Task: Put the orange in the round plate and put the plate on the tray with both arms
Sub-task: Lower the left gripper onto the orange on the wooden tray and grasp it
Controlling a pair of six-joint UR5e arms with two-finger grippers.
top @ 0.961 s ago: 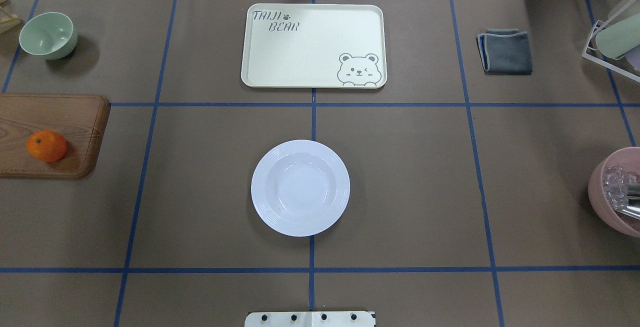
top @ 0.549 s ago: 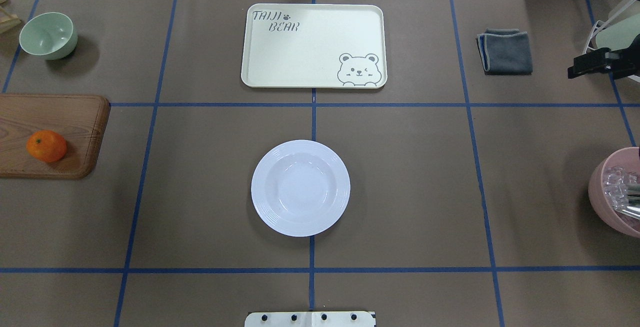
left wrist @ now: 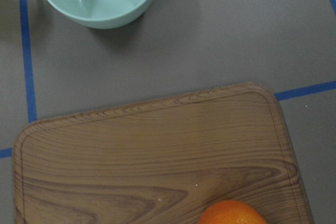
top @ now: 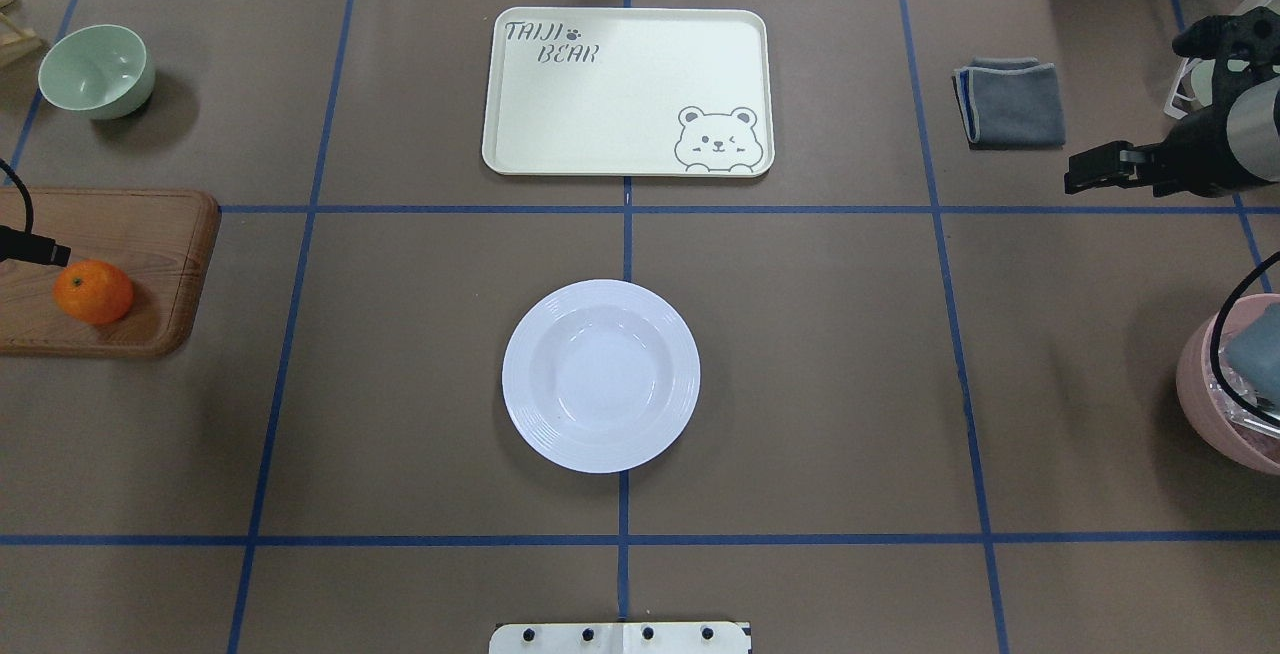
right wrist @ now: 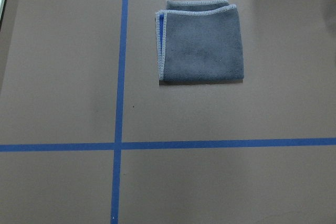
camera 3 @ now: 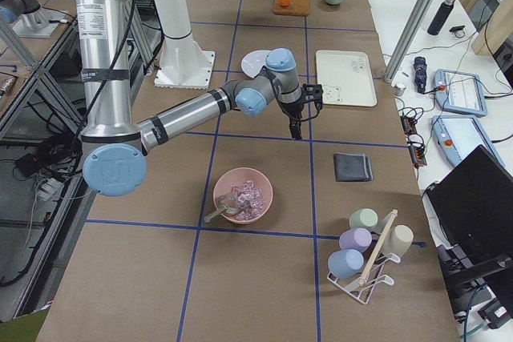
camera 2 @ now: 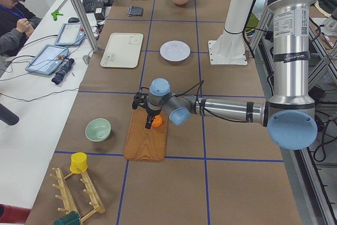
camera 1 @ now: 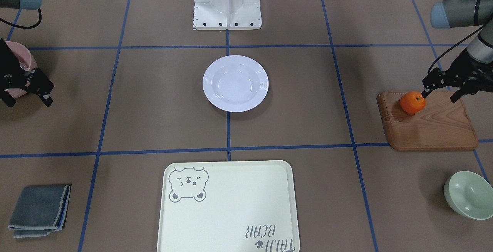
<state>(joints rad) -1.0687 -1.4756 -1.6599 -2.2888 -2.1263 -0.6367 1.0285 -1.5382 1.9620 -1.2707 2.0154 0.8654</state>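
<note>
The orange point(top: 93, 292) lies on the wooden board point(top: 130, 234), also seen as the orange point(camera 1: 412, 102) and at the bottom edge of the left wrist view point(left wrist: 231, 214). My left gripper point(camera 1: 440, 94) hovers open over the board just beside the orange, not holding it; only its tip point(top: 35, 252) shows overhead. The white round plate point(top: 600, 376) sits empty at the table's middle. The cream tray point(top: 628, 92) lies empty beyond it. My right gripper point(camera 1: 29, 101) hangs open and empty above the table at the right, near the pink bowl.
A mint-green bowl point(top: 97, 71) stands at the far left. A folded grey cloth point(top: 1010, 102) lies at the far right, below the right wrist camera point(right wrist: 202, 40). A pink bowl point(top: 1215, 384) with clear pieces and a cup rack point(top: 1220, 74) stand at the right edge.
Both arms have come into the overhead view. The right gripper has moved in from the right edge toward the middle. The left gripper's tip has appeared over the board beside the orange.
</note>
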